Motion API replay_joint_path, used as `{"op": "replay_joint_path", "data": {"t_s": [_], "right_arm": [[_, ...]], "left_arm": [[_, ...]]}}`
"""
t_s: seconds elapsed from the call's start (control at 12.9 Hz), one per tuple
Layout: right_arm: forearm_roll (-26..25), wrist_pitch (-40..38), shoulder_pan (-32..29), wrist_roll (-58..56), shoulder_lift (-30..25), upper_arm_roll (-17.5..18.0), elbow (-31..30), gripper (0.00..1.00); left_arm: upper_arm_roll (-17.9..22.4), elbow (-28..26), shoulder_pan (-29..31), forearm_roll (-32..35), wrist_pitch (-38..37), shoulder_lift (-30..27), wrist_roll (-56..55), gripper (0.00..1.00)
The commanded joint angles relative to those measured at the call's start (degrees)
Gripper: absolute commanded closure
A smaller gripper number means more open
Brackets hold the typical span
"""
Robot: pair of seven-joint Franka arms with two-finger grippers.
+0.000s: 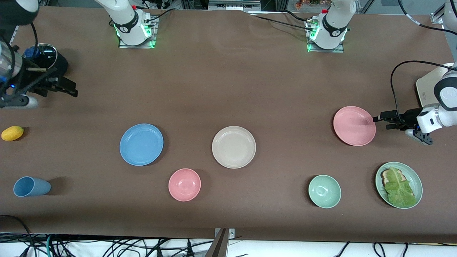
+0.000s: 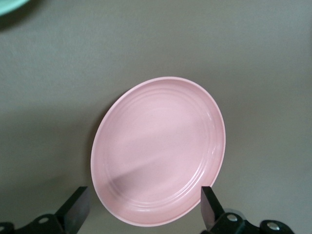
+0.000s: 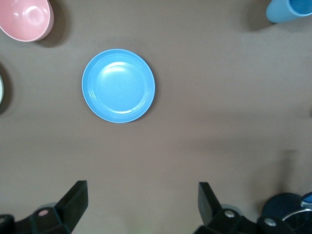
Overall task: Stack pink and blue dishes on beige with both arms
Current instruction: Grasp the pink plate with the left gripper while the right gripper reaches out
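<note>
The pale pink plate (image 1: 354, 125) lies flat toward the left arm's end of the table. My left gripper (image 1: 375, 119) is open at the plate's rim on that end. In the left wrist view the pink plate (image 2: 158, 151) fills the middle, and its near rim lies between the spread fingers of the left gripper (image 2: 144, 195). The sky blue plate (image 1: 141, 144) and the beige plate (image 1: 234, 146) lie side by side mid-table, both empty. My right gripper (image 1: 73, 91) hangs open over bare table at the right arm's end, well apart from the blue plate (image 3: 118, 85). Nothing sits between the right gripper's (image 3: 141, 195) fingers.
A pink bowl (image 1: 184, 184) and a green bowl (image 1: 324, 191) stand nearer the camera. A green plate (image 1: 414, 178) carries bread and lettuce. A blue cup (image 1: 31, 186) lies on its side near a lemon (image 1: 12, 133). A black pot (image 1: 46, 59) and a cream appliance (image 1: 426, 87) stand at the table's ends.
</note>
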Motion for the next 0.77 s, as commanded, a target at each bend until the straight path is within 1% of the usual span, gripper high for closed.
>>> {"op": "replay_joint_path", "data": {"t_s": [0.0, 0.15, 0.23, 0.46, 0.7], "right_arm": [[1.50, 2.06, -0.57, 0.60, 3.74, 0.49, 1.89, 0.00], [1.50, 4.43, -0.13, 0.52, 7.69, 0.67, 1.89, 0.00], [1.58, 5.23, -0.04, 0.60, 9.19, 0.75, 1.89, 0.00], [1.85, 5.50, -0.21, 0.17, 9.73, 0.75, 1.63, 0.00], [1.76, 9.18, -0.83, -1.76, 11.83, 0.67, 1.72, 0.00]], "left_arm": [[-0.28, -0.28, 1.44, -2.28, 1.40, 1.48, 2.12, 0.00], [-0.28, -0.19, 1.88, -2.81, 2.81, 3.06, 2.55, 0.00], [-0.28, -0.19, 2.32, -4.11, 2.99, 3.41, 3.17, 0.00], [-0.36, -0.11, 2.33, -5.09, 5.52, 5.52, 3.26, 0.00], [-0.28, 0.42, 2.06, -5.88, 6.06, 6.75, 3.26, 0.00]]}}
